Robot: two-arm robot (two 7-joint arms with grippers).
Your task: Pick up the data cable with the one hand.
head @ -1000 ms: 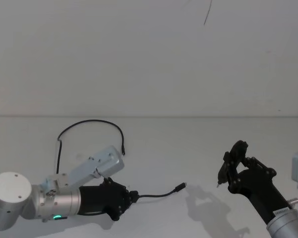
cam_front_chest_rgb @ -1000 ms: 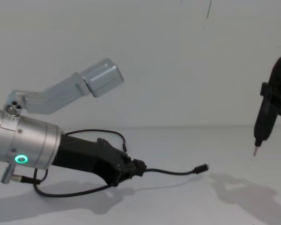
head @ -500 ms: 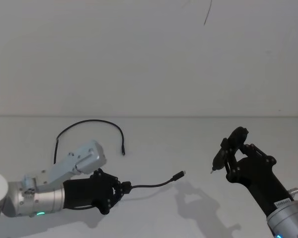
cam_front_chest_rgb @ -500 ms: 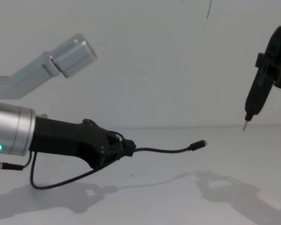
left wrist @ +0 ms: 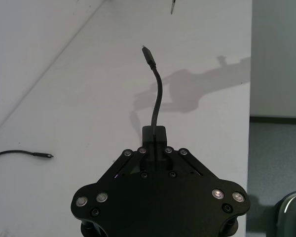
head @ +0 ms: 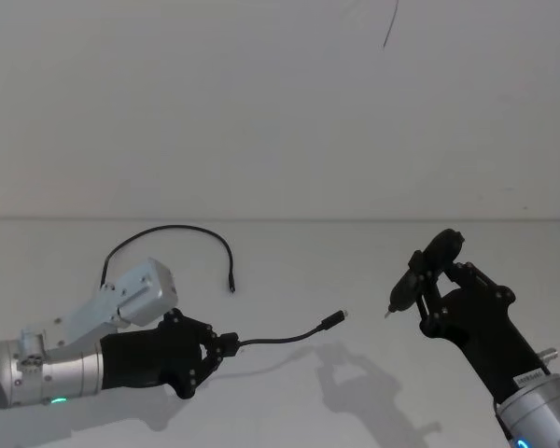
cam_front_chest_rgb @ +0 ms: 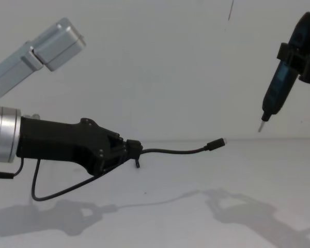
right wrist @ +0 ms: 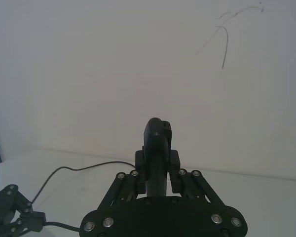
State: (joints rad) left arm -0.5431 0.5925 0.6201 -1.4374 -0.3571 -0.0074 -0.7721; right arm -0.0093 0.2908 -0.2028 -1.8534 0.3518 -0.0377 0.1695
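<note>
My left gripper is shut on the data cable, a thin black cord, close behind one plug. That short end sticks out level above the table, with its metal-tipped plug pointing right. In the left wrist view, the cord rises from between the shut fingers. The rest of the cord curves back over the table to its other plug. A slack loop hangs under the arm. My right gripper is shut on a black pen-like tool, its tip right of the raised plug and apart from it.
The white table meets a plain white wall behind it. Shadows of both arms fall on the table at the front. In the right wrist view, the left gripper sits low at one corner, with the cord beyond it.
My left gripper has lifted the cable end off the table and drawn back to the left. My right gripper has carried the tool up and a little left, nearer the plug.
</note>
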